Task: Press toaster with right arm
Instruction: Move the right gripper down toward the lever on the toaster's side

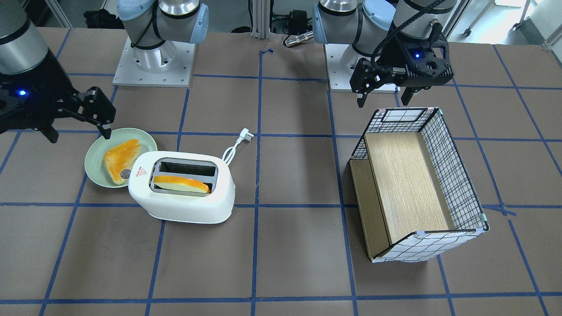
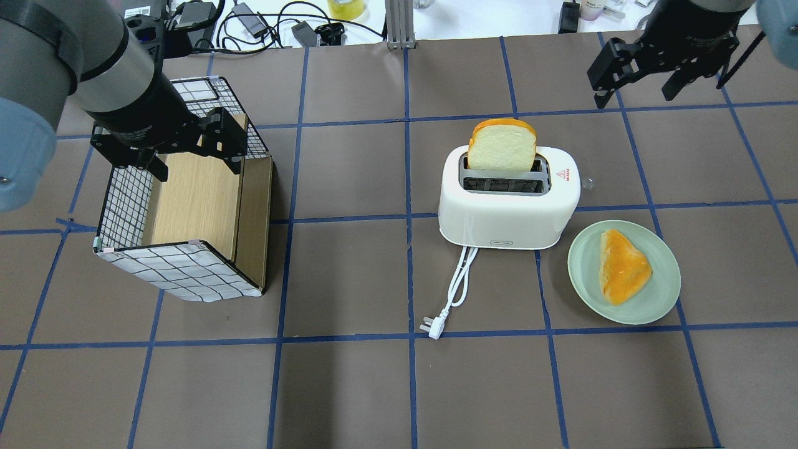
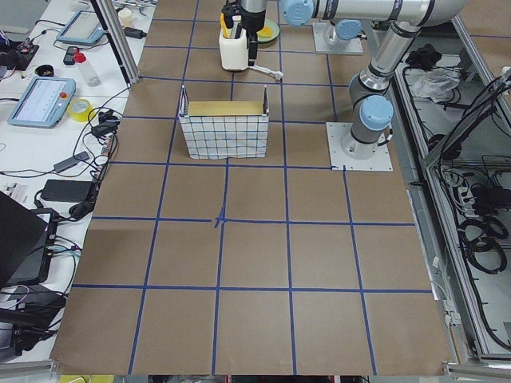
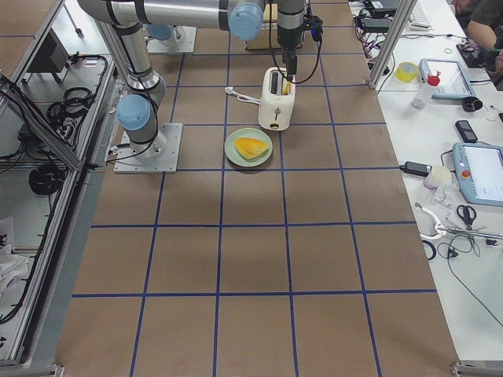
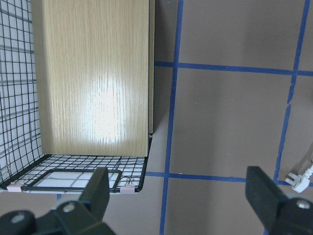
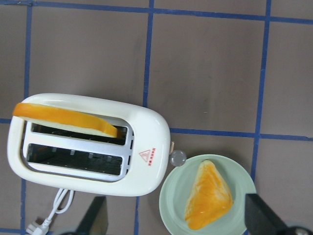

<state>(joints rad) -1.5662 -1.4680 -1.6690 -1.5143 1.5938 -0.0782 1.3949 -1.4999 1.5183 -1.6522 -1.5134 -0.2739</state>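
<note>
The white two-slot toaster (image 2: 508, 209) stands mid-table and also shows in the front view (image 1: 184, 193) and the right wrist view (image 6: 88, 147). It has a red triangle sticker (image 6: 146, 155), a small grey knob (image 6: 177, 157) at the end nearest the plate, and a slice of bread (image 2: 502, 146) upright in one slot. Its white cord and plug (image 2: 446, 305) lie loose on the table. My right gripper (image 2: 636, 96) is open and empty. It hovers well above the table, off the toaster's knob end, touching nothing. My left gripper (image 2: 198, 168) is open and empty above the wire basket.
A green plate (image 2: 661, 293) holding a triangular piece of bread (image 2: 623, 268) sits next to the toaster's knob end. A wire basket (image 2: 181, 274) with wooden panels lies on its side on my left. Blue tape lines grid the brown table.
</note>
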